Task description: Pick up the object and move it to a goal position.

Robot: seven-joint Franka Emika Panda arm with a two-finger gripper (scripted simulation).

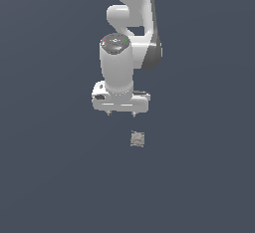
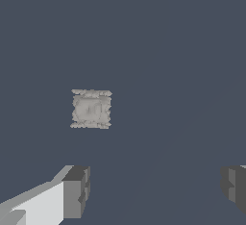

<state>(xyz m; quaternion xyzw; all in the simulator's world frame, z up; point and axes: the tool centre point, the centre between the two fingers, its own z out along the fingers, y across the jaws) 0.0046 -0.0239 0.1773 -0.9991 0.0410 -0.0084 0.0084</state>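
Item one — white Franka Panda arm (image 1: 130,23), upper centre of the exterior view, wrist pointed down over a plain dark slate-blue ground (image 1: 50,177).

Item two — gripper (image 1: 121,113), white body with two short dark fingertips; in the wrist view the grey finger pads (image 2: 76,191) stand wide apart, released, nothing between them.

Item three — the object (image 1: 137,139), a tiny grey-beige mottled square block, lying flat on the ground just below centre of the exterior view, slightly toward that view's right of the gripper and apart from it. In the wrist view the block (image 2: 91,108) shows clear of both fingers, untouched.
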